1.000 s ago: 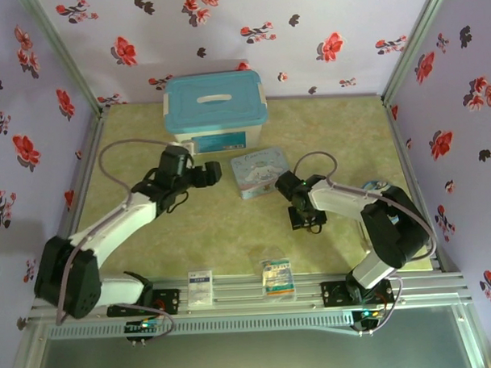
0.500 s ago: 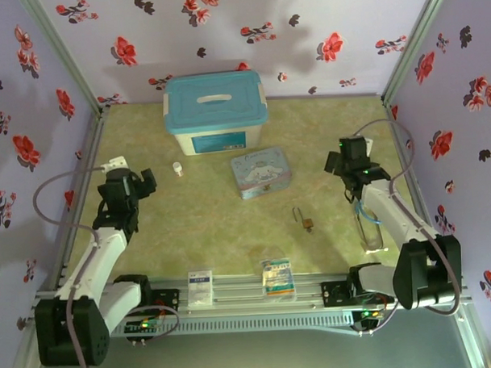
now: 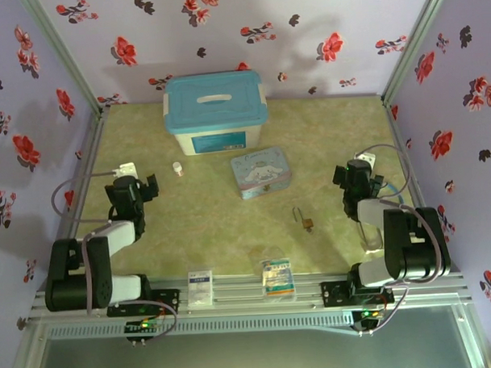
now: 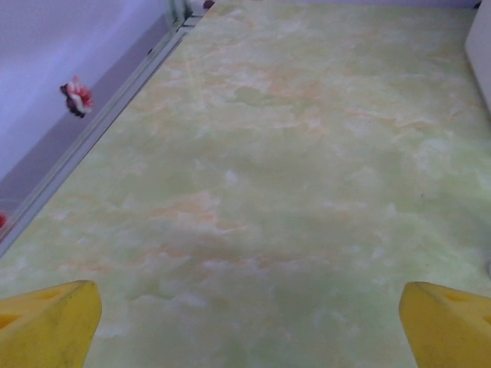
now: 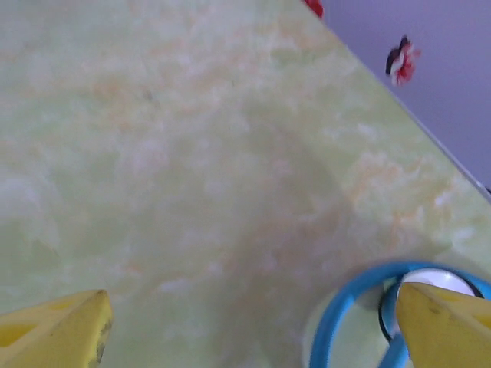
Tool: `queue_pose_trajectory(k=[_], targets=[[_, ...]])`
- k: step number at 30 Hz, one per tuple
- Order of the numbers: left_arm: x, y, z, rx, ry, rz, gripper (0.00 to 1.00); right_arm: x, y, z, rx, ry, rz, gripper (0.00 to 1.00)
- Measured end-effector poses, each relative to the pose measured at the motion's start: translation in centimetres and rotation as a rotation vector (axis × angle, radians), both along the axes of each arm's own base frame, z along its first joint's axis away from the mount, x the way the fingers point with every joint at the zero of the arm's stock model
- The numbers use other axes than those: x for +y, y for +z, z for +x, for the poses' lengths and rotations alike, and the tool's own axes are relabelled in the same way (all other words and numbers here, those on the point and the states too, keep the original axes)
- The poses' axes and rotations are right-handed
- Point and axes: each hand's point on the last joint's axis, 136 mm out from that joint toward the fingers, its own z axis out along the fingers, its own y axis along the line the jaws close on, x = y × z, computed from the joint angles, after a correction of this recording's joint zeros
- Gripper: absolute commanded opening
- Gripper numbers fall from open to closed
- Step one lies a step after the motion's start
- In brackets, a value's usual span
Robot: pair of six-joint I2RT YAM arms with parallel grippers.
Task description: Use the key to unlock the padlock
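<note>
The padlock [image 3: 308, 224] lies on the table right of centre, a tiny brass body with a thin silvery piece [image 3: 297, 214] sticking out toward the back. At this size I cannot tell whether that piece is the shackle or the key. My left gripper [image 3: 144, 188] is folded back at the left side, far from the lock. Its yellow fingertips [image 4: 47, 322] stand wide apart in the left wrist view, and the left gripper [image 4: 247, 326] is open over bare table. My right gripper [image 3: 344, 177] is drawn back at the right; this right gripper [image 5: 249, 326] is open and empty.
A blue-lidded storage box [image 3: 215, 109] stands at the back, with a pale blue cartoon tin [image 3: 261, 172] in front of it and a small white bottle [image 3: 178, 168] to its left. A loop of blue tubing and a clear rectangular thing lie by the right wall. Two packets [image 3: 277, 277] rest on the front rail.
Both arms have pulled back from the middle of the table to the sides. The right gripper has left the padlock's spot, and the lock now lies uncovered.
</note>
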Motion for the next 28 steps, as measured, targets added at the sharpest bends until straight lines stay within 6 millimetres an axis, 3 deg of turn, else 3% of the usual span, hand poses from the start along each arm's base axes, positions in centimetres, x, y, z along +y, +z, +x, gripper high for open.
queue_pose_trajectory(k=[3, 8, 15, 28], targets=[[-0.5, -0.3, 1.0, -0.037, -0.032, -0.011, 1.0, 0.3, 0.5, 0.7, -0.092, 0.026, 0.02, 0.95], [-1.1, -2.6, 1.7, -0.019, -0.068, -0.021, 1.0, 1.2, -2.2, 0.5, -0.075, 0.071, 0.045, 0.99], [-1.2, -2.0, 2.1, -0.038, -0.078, -0.023, 1.0, 1.6, -0.9, 1.3, -0.13, 0.097, 0.049, 0.99], [-1.3, -2.0, 2.2, -0.038, -0.084, -0.026, 1.0, 1.7, -0.8, 1.4, -0.134, 0.102, 0.052, 0.99]])
